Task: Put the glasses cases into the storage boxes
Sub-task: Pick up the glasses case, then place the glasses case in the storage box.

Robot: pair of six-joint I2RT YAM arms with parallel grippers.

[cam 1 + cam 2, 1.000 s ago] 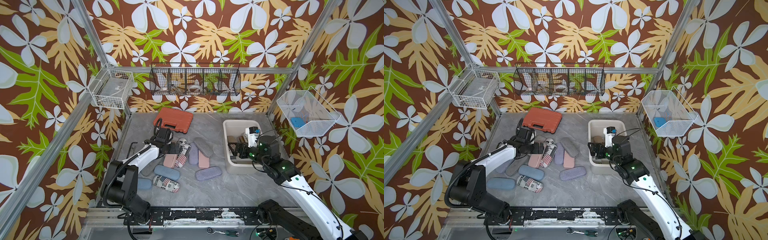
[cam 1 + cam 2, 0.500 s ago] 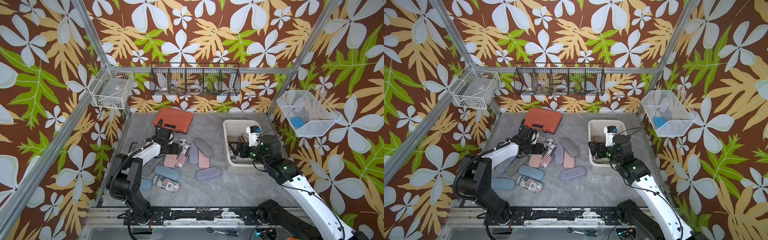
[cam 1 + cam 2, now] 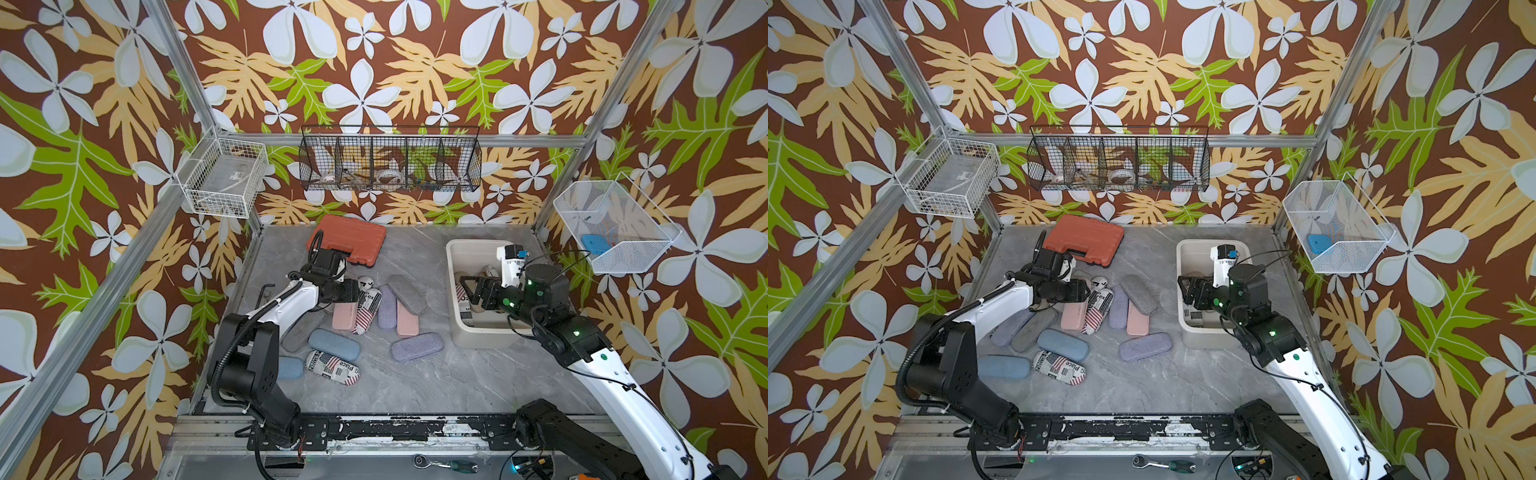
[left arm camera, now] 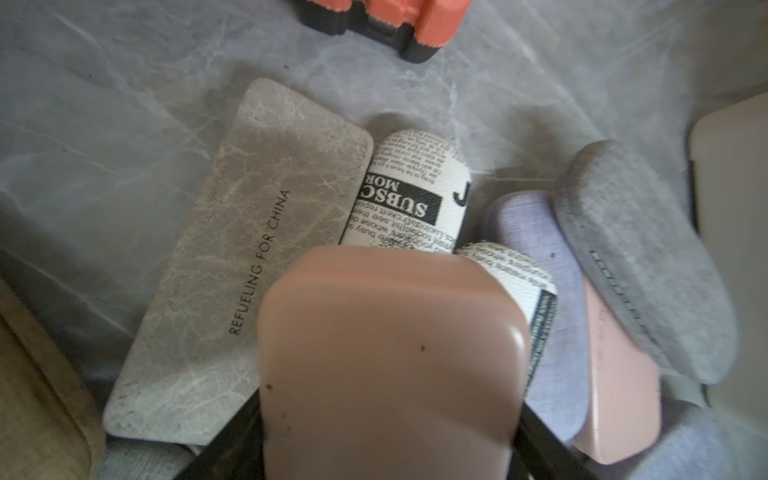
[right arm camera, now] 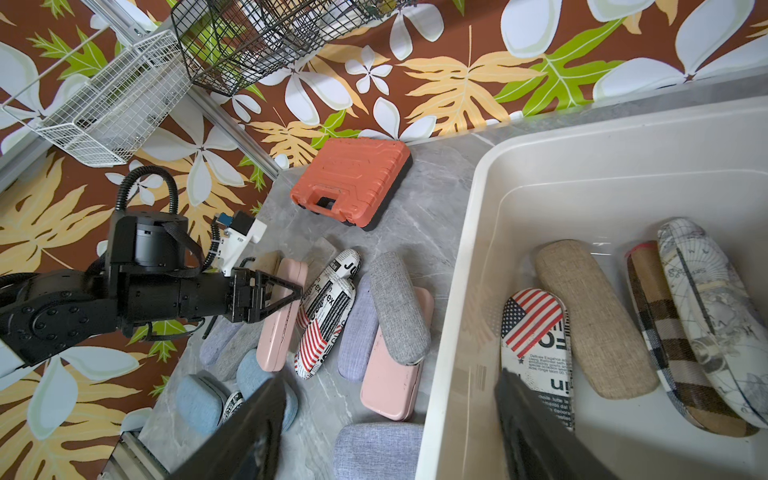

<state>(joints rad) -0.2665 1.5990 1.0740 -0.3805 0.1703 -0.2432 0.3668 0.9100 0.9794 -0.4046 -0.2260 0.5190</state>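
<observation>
My left gripper [image 3: 353, 291] is shut on the end of a pink glasses case [image 3: 344, 316] that lies in the pile on the table. In the left wrist view this pink glasses case [image 4: 390, 353] fills the space between the black fingers [image 4: 226, 440]. More glasses cases lie around it: a flag-print one [image 3: 365, 309], a lavender one [image 3: 386, 306], a grey one [image 3: 407, 293] and a second pink one [image 3: 406, 318]. My right gripper [image 3: 467, 291] hangs open over the left wall of the cream storage box [image 3: 451, 249]. Inside the storage box [image 5: 478, 199] lie flag-print [image 5: 536, 345], tan [image 5: 590, 316], plaid [image 5: 665, 332] and map-print [image 5: 715, 316] cases.
An orange toolcase [image 3: 347, 239] lies at the back, just behind the left arm's wrist. Blue [image 3: 333, 345], flag-print [image 3: 332, 368] and lavender [image 3: 417, 347] cases lie nearer the front. Wire baskets hang on the back wall [image 3: 390, 160], left post [image 3: 222, 178] and right wall [image 3: 615, 226].
The left gripper's jaws have closed from wide open onto the pink case, and that arm has shifted only slightly. The right gripper's jaws have narrowed slightly; it stays at the box.
</observation>
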